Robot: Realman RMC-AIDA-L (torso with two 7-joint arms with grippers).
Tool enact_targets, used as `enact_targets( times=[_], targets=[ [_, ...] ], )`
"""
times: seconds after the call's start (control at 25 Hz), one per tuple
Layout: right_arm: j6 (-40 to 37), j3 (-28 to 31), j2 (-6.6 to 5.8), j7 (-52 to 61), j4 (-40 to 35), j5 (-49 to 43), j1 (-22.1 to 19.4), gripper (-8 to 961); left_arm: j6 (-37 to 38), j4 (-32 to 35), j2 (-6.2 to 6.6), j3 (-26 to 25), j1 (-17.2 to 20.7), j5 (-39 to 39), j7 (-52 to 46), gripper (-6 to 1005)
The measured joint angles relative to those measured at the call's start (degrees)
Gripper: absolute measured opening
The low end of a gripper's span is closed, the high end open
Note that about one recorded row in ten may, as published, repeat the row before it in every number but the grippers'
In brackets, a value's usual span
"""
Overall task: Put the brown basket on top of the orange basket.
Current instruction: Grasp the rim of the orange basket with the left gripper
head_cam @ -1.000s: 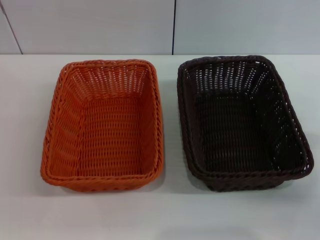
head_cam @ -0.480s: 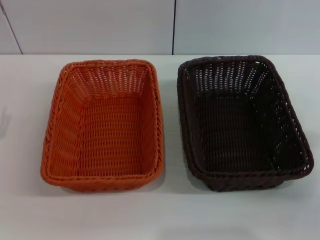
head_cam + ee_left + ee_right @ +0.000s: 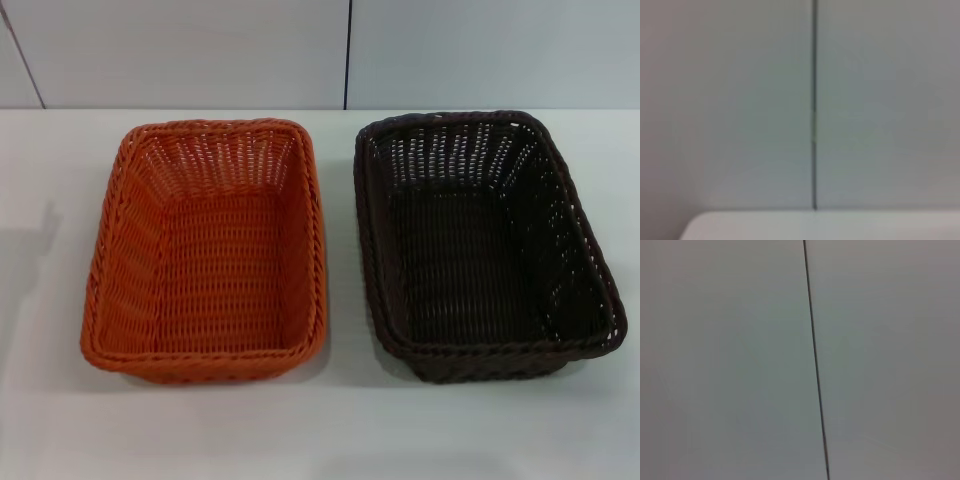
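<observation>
Surface: white table [image 3: 340,420] against a pale panelled wall [image 3: 200,50].
Orange basket [image 3: 205,250]: upright at 9 o'clock of the table's middle.
Brown basket [image 3: 485,245]: upright at 3 o'clock, just beside the orange one, not touching it.
Grippers: neither shows; both are open; their relation to the baskets cannot be told.
Wrist views: wall seam, and a strip of table in the left one.

Before me is a white desk [image 3: 340,430], plain and smooth. Behind it stands a pale grey wall [image 3: 180,50] made of panels. A thin dark seam [image 3: 348,55] runs down between two panels and ends at the far edge of the desk. A soft grey shadow [image 3: 30,250] lies on the desk at my left side.
</observation>
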Motion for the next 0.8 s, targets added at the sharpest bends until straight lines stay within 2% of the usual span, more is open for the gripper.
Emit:
enact_targets(
  times=[0.04, 0.08, 0.12, 0.2, 0.24, 0.28, 0.52, 0.64, 0.8],
  targets=[
    [-0.4, 0.0, 0.0, 0.0, 0.0, 0.0, 0.0, 794, -15.3, -8.1, -0.71, -1.6, -0.4, 0.0, 3.6, 785],
    [-0.8, 0.1, 0.0, 0.0, -0.1, 0.0, 0.1, 794, -24.0, -12.9, -2.36, -3.0, -1.3, 0.0, 7.7, 785],
    [-1.0, 0.1, 0.0, 0.0, -0.1, 0.0, 0.3, 794, -28.7, -15.0, -3.4, -3.8, -1.8, 0.0, 9.9, 785],
    [-1.4, 0.2, -0.03, 0.0, 0.0, 0.0, 0.6, 794, -28.7, -15.0, -3.4, -3.8, -1.8, 0.0, 9.9, 785],
    [-1.6, 0.2, -0.04, 0.0, 0.0, 0.0, 0.7, 794, -41.8, -20.8, -6.73, -6.9, -4.2, -0.1, 16.8, 785],
    [-1.8, 0.2, -0.05, 0.0, 0.0, 0.0, 0.7, 793, -49.4, -23.8, -7.55, -7.4, -6.4, -0.2, 19.2, 785],
    [-2.7, 0.2, -0.07, 0.0, 0.3, 0.0, 0.8, 792, -55.7, -25.9, -7.46, -5.1, -9.5, -0.3, 19.1, 784],
    [-2.7, 0.2, -0.07, 0.0, 0.6, 0.0, 0.5, 792, -58.8, -23.6, -7.64, -4.4, -12.5, -0.3, 19.1, 784],
    [-2.5, 0.2, -0.04, 0.0, 0.9, 0.0, 0.2, 792, -59.2, -21.2, -7.7, -4.0, -13.8, -0.4, 19.0, 784]
  ],
)
